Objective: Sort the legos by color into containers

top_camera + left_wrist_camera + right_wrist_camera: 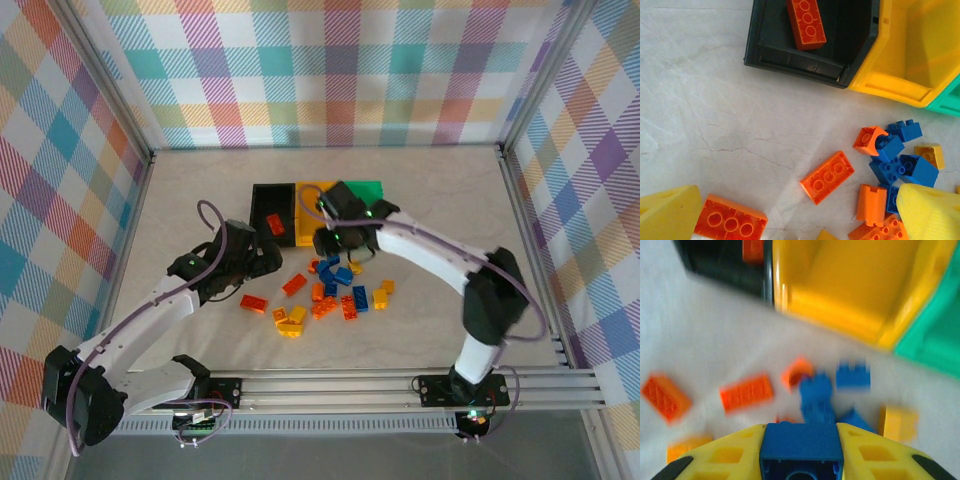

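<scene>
The legos (335, 290) are barely sorted. One red-orange brick (806, 22) lies in the black bin (765, 55), while the yellow bin (920, 45) and green bin (368, 190) look empty as far as I can see into them. The rest are small studded pieces in red-orange, blue and yellow, scattered loosely mid-desk just on the near-edge side of the joined bins. The right gripper (328, 243) is clamped on a blue brick (801, 445) over the pile's far fringe, by the yellow bin. The left gripper (266, 264) has its fingers spread wide, holding nothing, above a loose orange brick (730, 222) at the pile's left. I'd say nearly everything is left to do.
</scene>
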